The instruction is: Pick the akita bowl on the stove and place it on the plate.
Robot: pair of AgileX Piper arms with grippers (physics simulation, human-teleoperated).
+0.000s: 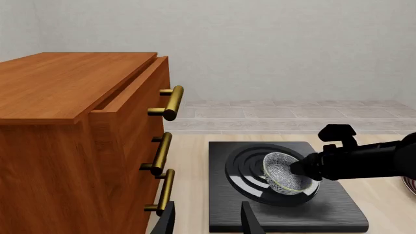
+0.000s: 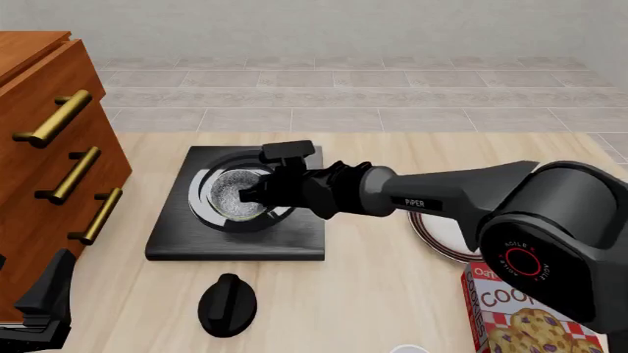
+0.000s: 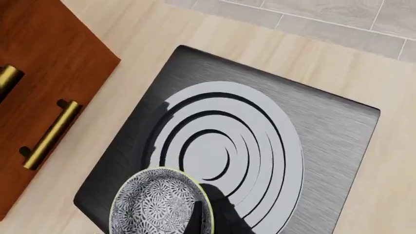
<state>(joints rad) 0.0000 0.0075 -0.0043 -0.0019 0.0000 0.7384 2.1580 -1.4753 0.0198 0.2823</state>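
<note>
The akita bowl (image 1: 284, 170) (image 2: 235, 193) (image 3: 156, 204), speckled grey-white inside, tilts over the ringed burner of the black stove (image 1: 325, 209) (image 2: 235, 239) (image 3: 325, 136), casting a shadow on it. My right gripper (image 2: 250, 195) (image 1: 295, 168) is shut on the bowl's rim, with one finger (image 3: 195, 219) showing inside the bowl. The plate (image 2: 442, 235) (image 1: 410, 185) lies right of the stove, mostly hidden under my right arm. My left gripper (image 1: 208, 222) (image 2: 44, 298) stands open near the table's front left, holding nothing.
A wooden cabinet of drawers (image 1: 65, 122) (image 2: 40, 147) with brass handles stands left of the stove. A black round knob (image 2: 228, 301) lies in front of the stove. A cookie box (image 2: 520, 312) sits at the front right.
</note>
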